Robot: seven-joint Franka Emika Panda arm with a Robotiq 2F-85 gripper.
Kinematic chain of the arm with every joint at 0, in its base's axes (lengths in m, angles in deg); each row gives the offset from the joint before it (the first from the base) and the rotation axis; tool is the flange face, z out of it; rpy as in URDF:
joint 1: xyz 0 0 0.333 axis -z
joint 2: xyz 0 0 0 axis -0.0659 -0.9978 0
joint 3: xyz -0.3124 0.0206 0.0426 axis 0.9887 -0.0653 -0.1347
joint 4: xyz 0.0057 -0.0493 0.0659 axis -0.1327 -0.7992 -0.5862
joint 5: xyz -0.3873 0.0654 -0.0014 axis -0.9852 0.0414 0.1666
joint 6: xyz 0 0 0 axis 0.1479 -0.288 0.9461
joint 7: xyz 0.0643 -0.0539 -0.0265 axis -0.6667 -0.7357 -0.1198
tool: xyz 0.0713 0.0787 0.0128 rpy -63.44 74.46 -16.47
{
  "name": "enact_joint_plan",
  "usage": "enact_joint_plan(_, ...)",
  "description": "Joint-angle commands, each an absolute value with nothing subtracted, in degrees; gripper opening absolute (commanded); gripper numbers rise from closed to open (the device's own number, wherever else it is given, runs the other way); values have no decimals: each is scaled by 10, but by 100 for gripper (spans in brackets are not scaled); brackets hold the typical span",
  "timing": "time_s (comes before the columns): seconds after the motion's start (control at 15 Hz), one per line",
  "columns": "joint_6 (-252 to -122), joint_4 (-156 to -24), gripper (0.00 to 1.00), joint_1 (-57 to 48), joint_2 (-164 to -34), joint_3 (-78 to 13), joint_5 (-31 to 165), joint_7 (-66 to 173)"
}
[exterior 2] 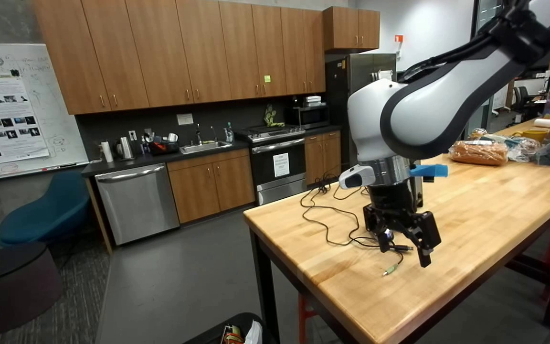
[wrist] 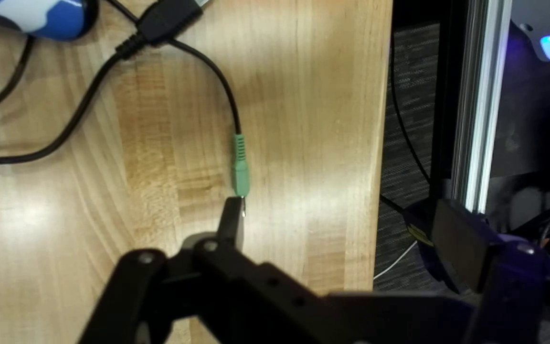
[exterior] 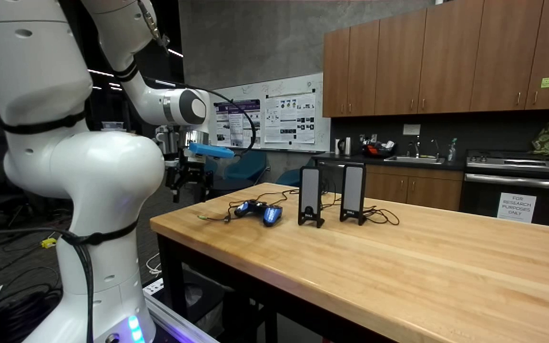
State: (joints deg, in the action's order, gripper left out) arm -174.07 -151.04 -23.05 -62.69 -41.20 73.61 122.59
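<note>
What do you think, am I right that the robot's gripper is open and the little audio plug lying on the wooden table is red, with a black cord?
Almost! The audio plug is green, not red, and the wrist view shows it. You have the rest right: it lies on the wooden table with a black cord, and the gripper is open.

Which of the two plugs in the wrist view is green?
The slim plug, lower in the picture; the wider plug, at the top edge, is black.

Your arm [exterior: 107, 162] bends at the wrist [exterior 2: 392, 170], and your claw [exterior 2: 405, 255] points downward, its two fingers [wrist: 461, 246] spread wide apart.
</note>
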Motion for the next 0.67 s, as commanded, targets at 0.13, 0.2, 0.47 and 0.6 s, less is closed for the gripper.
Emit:
enact_joint_plan(0.13, -1766, -1513, 100, -212, -653, -420, 695, 1235)
enact_joint_plan(0.2, -1766, -1512, 100, -208, -659, -422, 683, 1226)
enact_joint_plan(0.47, -1786, -1511, 100, -203, -682, -420, 675, 1238)
enact_joint_plan(0.6, -1800, -1510, 100, -203, -691, -420, 680, 1246)
